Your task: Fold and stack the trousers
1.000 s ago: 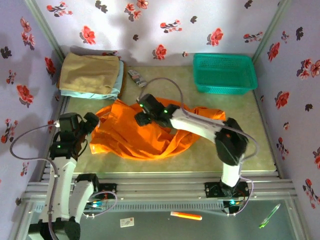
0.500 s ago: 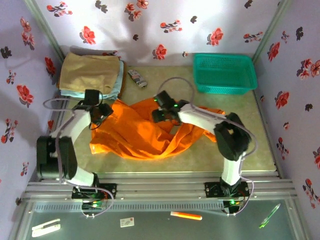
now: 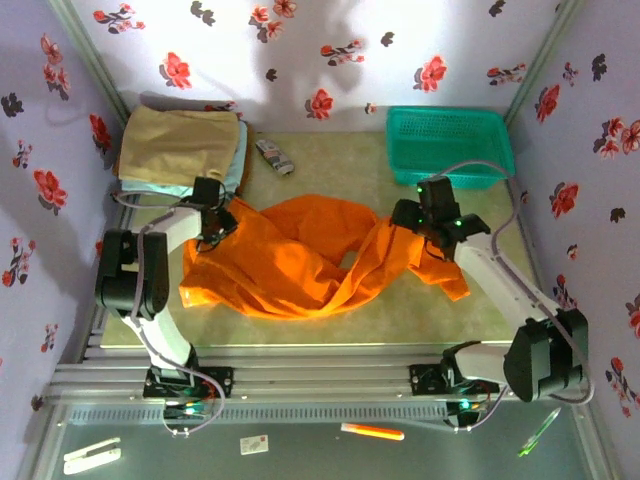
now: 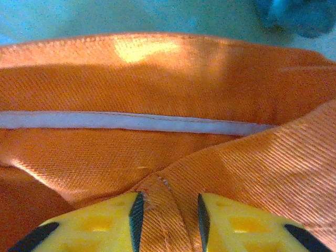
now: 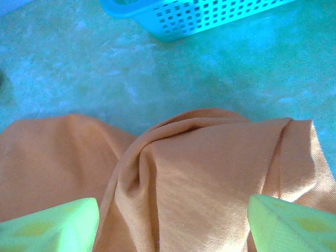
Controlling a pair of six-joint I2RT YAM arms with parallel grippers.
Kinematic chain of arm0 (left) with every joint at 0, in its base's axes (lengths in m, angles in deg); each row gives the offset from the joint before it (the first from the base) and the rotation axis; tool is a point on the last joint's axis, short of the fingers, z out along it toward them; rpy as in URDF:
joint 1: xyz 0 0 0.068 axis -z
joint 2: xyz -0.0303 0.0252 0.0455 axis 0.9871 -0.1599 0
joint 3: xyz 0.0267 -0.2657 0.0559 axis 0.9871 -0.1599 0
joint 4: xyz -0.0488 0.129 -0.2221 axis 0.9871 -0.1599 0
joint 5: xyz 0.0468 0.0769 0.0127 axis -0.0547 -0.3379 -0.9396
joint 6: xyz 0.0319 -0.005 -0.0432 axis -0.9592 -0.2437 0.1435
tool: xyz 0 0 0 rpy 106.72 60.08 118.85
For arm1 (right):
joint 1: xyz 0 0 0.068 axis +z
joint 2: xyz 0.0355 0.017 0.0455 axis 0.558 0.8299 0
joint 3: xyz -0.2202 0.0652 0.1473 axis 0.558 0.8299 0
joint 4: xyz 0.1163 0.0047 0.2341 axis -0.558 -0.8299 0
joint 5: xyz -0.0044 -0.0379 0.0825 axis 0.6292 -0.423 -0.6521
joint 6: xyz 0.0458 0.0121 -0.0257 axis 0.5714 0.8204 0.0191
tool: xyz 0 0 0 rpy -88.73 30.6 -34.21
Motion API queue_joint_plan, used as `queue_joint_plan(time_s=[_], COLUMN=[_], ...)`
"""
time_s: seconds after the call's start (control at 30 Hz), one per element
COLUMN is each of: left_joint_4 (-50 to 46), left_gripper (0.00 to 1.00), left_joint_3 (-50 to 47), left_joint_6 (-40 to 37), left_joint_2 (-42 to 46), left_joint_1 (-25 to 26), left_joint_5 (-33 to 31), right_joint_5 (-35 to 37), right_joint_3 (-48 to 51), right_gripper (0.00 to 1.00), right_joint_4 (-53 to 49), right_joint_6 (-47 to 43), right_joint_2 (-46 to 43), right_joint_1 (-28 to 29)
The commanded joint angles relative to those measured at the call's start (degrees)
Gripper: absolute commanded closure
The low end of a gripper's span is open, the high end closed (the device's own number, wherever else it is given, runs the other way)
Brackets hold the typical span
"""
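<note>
Trousers (image 3: 300,268) are lying crumpled and unfolded across the middle of the worktop (image 3: 340,165). One end is reaching toward the stack of folded garments (image 3: 180,148) at the far left, the other toward the green basket (image 3: 450,145). No fold is showing yet, so the task is sitting at its beginning: spreading flat, folding and stacking are all remaining (judged from the present lie of the cloth). The left pincer (image 3: 212,222) is closing over a ridge of orange cloth just below a pale seam tape (image 4: 131,121), not yet pinching the fabric between its yellow fingers (image 4: 105,220). The right pincer (image 3: 418,212) is standing wide apart over the bunched right end, its fingers (image 5: 52,223) flanking a fold without gripping it.
</note>
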Motion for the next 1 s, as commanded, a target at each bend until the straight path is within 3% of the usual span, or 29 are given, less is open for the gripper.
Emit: queue_joint_plan(time_s=[0.0, 0.1, 0.17, 0.23, 0.3, 0.47, 0.63, 0.67, 0.73, 0.83, 0.97], left_joint_4=[1.3, 1.33, 0.45, -0.85, -2.54, -7.7, -8.57, -8.22, -6.91, -3.14, -0.33], left_gripper=[1.0, 1.0, 1.0, 1.0, 1.0, 1.0, 1.0, 0.98, 0.71, 0.49, 0.43], left_joint_3=[-1.34, -3.37, -4.75, -5.84, -6.74, -8.48, -10.06, -9.79, -9.04, -7.87, -5.04], left_joint_6=[-1.27, -1.27, -1.3, -1.14, -1.22, -1.9, -2.54, -2.57, -2.53, -1.71, -1.02], left_joint_2=[0.1, 5.35, 10.02, 14.77, 19.73, 32.13, 34.46, 33.06, 29.32, 23.06, 14.51], left_joint_1=[0.26, 0.25, 0.24, 0.26, 0.26, 0.12, -0.19, -0.27, -0.18, 0.21, 0.61], left_joint_5=[-1.38, -1.43, -1.44, -1.53, -1.69, -2.73, -2.05, -0.95, 0.88, 2.76, 3.59], right_joint_5=[-3.2, -8.03, -13.63, -14.71, -14.23, -12.29, -9.8, -10.01, -10.3, -10.88, -10.78], right_joint_3=[0.84, 1.41, 0.77, -1.08, -2.44, -5.1, -6.96, -7.26, -7.21, -6.3, -5.89], right_gripper=[0.25, 0.29, 0.41, 0.49, 0.49, 0.36, 0.33, 0.35, 0.37, 0.38, 0.36], right_joint_4=[-2.11, 0.38, 3.37, 3.66, 3.88, 4.15, 3.99, 3.89, 3.99, 5.25, 5.64], right_joint_6=[3.64, 5.01, 5.43, 6.05, 6.53, 7.52, 7.51, 7.22, 7.41, 7.97, 8.21], right_joint_2=[1.01, 2.76, 5.43, 8.65, 11.88, 18.63, 22.55, 23.34, 24.3, 24.36, 25.2], right_joint_1=[-1.75, -2.78, -2.58, -1.35, 0.06, 1.03, 1.0, 0.96, 1.07, 1.09, 1.09])
